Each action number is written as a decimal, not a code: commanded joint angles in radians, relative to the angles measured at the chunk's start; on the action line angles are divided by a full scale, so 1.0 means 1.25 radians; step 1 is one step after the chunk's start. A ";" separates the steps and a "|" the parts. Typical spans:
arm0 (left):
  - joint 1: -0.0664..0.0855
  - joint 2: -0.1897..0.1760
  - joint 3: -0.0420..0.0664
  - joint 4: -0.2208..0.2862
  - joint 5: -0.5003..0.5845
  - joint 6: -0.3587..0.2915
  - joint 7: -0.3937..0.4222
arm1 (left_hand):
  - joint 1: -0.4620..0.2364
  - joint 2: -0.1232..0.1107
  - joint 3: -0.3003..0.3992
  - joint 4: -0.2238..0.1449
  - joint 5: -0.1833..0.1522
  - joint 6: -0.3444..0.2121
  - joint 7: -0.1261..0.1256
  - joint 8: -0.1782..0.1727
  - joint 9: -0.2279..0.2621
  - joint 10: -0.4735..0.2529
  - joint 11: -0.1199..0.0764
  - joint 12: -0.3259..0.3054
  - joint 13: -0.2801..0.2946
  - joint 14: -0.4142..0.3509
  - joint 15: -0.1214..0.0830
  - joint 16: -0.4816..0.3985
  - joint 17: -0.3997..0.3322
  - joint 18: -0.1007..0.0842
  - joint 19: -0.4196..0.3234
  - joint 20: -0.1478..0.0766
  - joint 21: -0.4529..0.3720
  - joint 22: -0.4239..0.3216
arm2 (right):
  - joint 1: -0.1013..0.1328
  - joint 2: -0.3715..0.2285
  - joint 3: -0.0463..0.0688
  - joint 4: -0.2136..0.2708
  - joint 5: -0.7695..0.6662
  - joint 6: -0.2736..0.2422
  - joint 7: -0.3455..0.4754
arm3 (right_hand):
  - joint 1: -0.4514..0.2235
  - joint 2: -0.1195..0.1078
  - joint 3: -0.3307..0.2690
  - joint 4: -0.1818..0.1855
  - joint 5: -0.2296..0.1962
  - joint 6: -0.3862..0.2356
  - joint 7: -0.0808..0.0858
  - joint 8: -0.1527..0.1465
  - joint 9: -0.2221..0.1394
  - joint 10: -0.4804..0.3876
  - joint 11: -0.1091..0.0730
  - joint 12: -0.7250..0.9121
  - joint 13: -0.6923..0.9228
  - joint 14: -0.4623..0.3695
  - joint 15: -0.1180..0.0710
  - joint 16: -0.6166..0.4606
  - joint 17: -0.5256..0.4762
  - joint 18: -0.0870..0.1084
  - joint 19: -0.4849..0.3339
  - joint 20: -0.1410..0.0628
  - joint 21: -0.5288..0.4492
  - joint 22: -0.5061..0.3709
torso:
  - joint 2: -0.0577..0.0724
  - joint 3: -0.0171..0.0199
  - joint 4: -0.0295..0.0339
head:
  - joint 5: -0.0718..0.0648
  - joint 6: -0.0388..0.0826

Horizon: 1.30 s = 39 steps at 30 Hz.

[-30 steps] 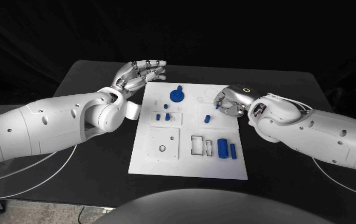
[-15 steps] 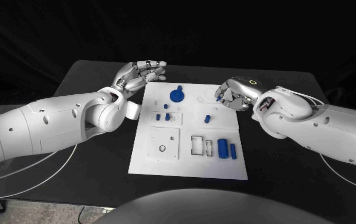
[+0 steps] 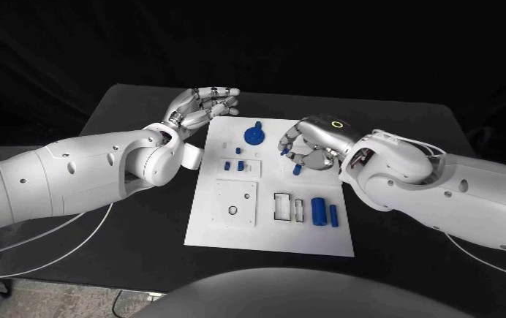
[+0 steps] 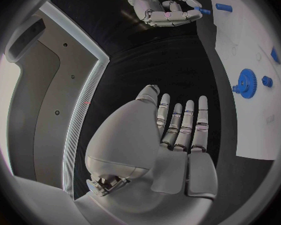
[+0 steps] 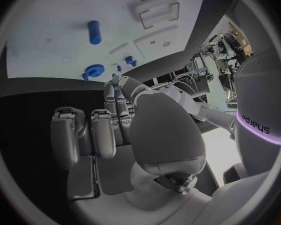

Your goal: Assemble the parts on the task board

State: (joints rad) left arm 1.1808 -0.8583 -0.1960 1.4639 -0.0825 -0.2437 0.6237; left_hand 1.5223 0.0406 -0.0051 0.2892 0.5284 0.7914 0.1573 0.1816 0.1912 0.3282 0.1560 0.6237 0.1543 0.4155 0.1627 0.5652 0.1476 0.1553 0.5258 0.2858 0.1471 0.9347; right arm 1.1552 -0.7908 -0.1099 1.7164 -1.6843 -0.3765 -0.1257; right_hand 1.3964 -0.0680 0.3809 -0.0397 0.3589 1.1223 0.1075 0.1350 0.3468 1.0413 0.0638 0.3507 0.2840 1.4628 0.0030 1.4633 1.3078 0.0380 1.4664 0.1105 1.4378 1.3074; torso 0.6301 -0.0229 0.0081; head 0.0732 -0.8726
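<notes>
**Right hand pinches a small part above the board**

The right hand [image 3: 308, 145] hovers over the flat white rectangular task board [image 3: 269, 230], its fingers [image 4: 178, 7] curled around a small blue peg [image 4: 204, 10]. A short blue cylinder [image 3: 296, 169] lies on the board just below those fingers. The left hand [image 3: 200, 107] sits at the board's far left corner above the black tabletop [image 3: 126, 245], fingers gently curled, thumb apart, holding nothing. A blue toothed gear [image 3: 253, 135] stands between the two hands.
</notes>
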 commanded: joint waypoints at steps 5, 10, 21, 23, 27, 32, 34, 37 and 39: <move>0.000 0.007 0.000 -0.001 0.003 0.023 0.003 | 0.005 0.000 -0.006 -0.001 0.003 0.000 0.003 0.003 -0.001 0.000 0.007 0.004 -0.001 -0.001 0.004 0.003 -0.001 0.008 0.005 -0.001 -0.004 -0.001 | -0.007 0.060 0.000 -0.002 -0.099 0.097 -0.038 | -0.005 -0.009 -0.005 0.001 0.003 0.000 0.006 -0.007 -0.003 0.001 0.003 -0.009 -0.008 0.035 -0.005 -0.002 0.090 -0.001 0.014 -0.004 -0.003 0.171 | -0.003 -0.0006 0.0061 | 0.002 0.000; 0.000 0.009 0.000 -0.003 0.003 0.024 0.001 | 0.005 -0.002 -0.008 -0.001 0.004 -0.002 0.004 0.003 -0.002 -0.002 0.007 0.005 -0.003 -0.003 0.005 0.003 -0.003 0.008 0.005 -0.001 -0.005 -0.001 | -0.019 0.107 -0.001 -0.019 -0.117 0.117 -0.041 | -0.005 -0.010 -0.005 0.001 0.003 -0.004 0.007 -0.011 -0.005 0.001 0.004 -0.014 -0.012 0.034 -0.003 -0.005 0.087 0.000 0.013 -0.004 -0.005 0.170 | -0.004 -0.0015 0.0080 | 0.005 0.000; 0.000 0.017 0.000 -0.006 0.003 0.028 -0.002 | 0.005 -0.002 -0.009 0.000 0.004 -0.003 0.004 0.003 -0.003 -0.002 0.008 0.005 -0.004 -0.004 0.006 0.003 -0.004 0.008 0.005 -0.001 -0.006 -0.002 | -0.048 0.150 -0.001 -0.048 -0.126 0.140 -0.045 | -0.004 -0.010 -0.004 0.002 0.001 -0.007 0.008 -0.015 -0.007 -0.001 0.006 -0.020 -0.017 0.030 -0.001 -0.010 0.079 0.002 0.007 -0.003 -0.013 0.168 | -0.003 -0.0022 0.0047 | 0.013 0.000; 0.000 0.017 0.000 -0.006 0.003 0.028 -0.002 | 0.006 -0.002 -0.009 0.000 0.004 -0.003 0.005 0.002 -0.003 -0.003 0.008 0.005 -0.005 -0.004 0.006 0.003 -0.004 0.007 0.005 -0.001 -0.006 -0.002 | -0.053 0.151 -0.001 -0.050 -0.126 0.140 -0.045 | -0.004 -0.010 -0.004 0.002 0.001 -0.007 0.008 -0.015 -0.007 -0.001 0.006 -0.020 -0.017 0.030 -0.001 -0.010 0.079 0.002 0.007 -0.003 -0.013 0.168 | -0.003 -0.0019 0.0040 | 0.015 0.000; 0.000 0.017 -0.001 -0.006 0.003 0.029 -0.003 | 0.006 -0.002 -0.009 0.000 0.004 -0.003 0.005 0.002 -0.003 -0.003 0.008 0.005 -0.005 -0.004 0.006 0.003 -0.004 0.007 0.005 -0.001 -0.006 -0.002 | -0.066 0.154 -0.001 -0.055 -0.126 0.141 -0.046 | -0.004 -0.011 -0.004 0.002 0.000 -0.008 0.009 -0.016 -0.008 -0.001 0.007 -0.022 -0.018 0.029 -0.001 -0.011 0.078 0.002 0.007 -0.002 -0.015 0.167 | -0.003 -0.0014 0.0030 | 0.014 0.000; 0.000 0.017 -0.002 -0.008 0.003 0.031 -0.003 | 0.006 -0.001 -0.009 0.000 0.004 -0.004 0.005 0.002 -0.004 -0.003 0.009 0.005 -0.005 -0.004 0.006 0.003 -0.004 0.007 0.004 -0.001 -0.007 -0.002 | -0.082 0.159 -0.001 -0.062 -0.126 0.136 -0.046 | -0.004 -0.011 -0.004 0.002 -0.002 -0.013 0.011 -0.021 -0.010 -0.001 0.008 -0.026 -0.022 0.027 0.000 -0.013 0.076 0.003 0.004 -0.001 -0.018 0.166 | -0.003 -0.0009 0.0038 | 0.013 0.000; 0.000 0.017 -0.002 -0.008 0.003 0.031 -0.003 | 0.006 -0.001 -0.009 0.000 0.004 -0.004 0.005 0.002 -0.004 -0.003 0.009 0.005 -0.006 -0.004 0.006 0.003 -0.005 0.007 0.004 -0.001 -0.007 -0.002 | -0.086 0.160 -0.001 -0.064 -0.126 0.134 -0.045 | -0.004 -0.011 -0.004 0.002 -0.002 -0.014 0.011 -0.021 -0.011 -0.001 0.008 -0.026 -0.022 0.028 0.000 -0.013 0.076 0.003 0.004 -0.001 -0.018 0.166 | -0.004 -0.0008 0.0043 | 0.012 0.000; 0.000 0.017 -0.003 -0.007 0.003 0.032 -0.003 | 0.006 -0.001 -0.009 0.000 0.004 -0.004 0.005 0.002 -0.004 -0.003 0.009 0.005 -0.006 -0.004 0.006 0.003 -0.005 0.007 0.004 -0.001 -0.007 -0.002 | -0.092 0.162 -0.001 -0.066 -0.126 0.131 -0.044 | -0.004 -0.011 -0.003 0.002 -0.002 -0.014 0.012 -0.021 -0.011 -0.001 0.008 -0.027 -0.023 0.028 0.000 -0.013 0.077 0.003 0.004 -0.001 -0.018 0.166 | -0.004 -0.0008 0.0046 | 0.014 0.000; 0.000 0.016 -0.003 -0.008 0.003 0.032 -0.003 | 0.006 -0.001 -0.009 0.000 0.004 -0.004 0.005 0.002 -0.004 -0.003 0.009 0.005 -0.006 -0.004 0.006 0.003 -0.005 0.007 0.004 -0.001 -0.007 -0.002 | -0.095 0.163 -0.001 -0.069 -0.125 0.130 -0.044 | -0.004 -0.011 -0.003 0.002 -0.002 -0.013 0.012 -0.021 -0.011 -0.001 0.008 -0.027 -0.023 0.028 0.000 -0.013 0.077 0.003 0.004 -0.001 -0.018 0.166 | -0.004 -0.0010 0.0042 | 0.014 0.000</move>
State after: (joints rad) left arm 1.1800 -0.8393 -0.2005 1.4532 -0.0820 -0.2240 0.6142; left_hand 1.5222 0.0406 -0.0106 0.2891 0.5284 0.7878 0.1608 0.1816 0.1883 0.3248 0.1593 0.6237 0.1484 0.4119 0.1663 0.5652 0.1428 0.1553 0.5258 0.2858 0.1430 0.9338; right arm 1.0385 -0.5889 -0.1111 1.6322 -1.8248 -0.2213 -0.1765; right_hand 1.3913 -0.0731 0.3808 -0.0399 0.3599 1.1110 0.1209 0.1114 0.3318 1.0380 0.0681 0.3219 0.2568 1.4627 0.0031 1.4529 1.3074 0.0380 1.4664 0.1106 1.4184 1.3079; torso 0.6253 -0.0242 0.0131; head 0.0897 -0.8726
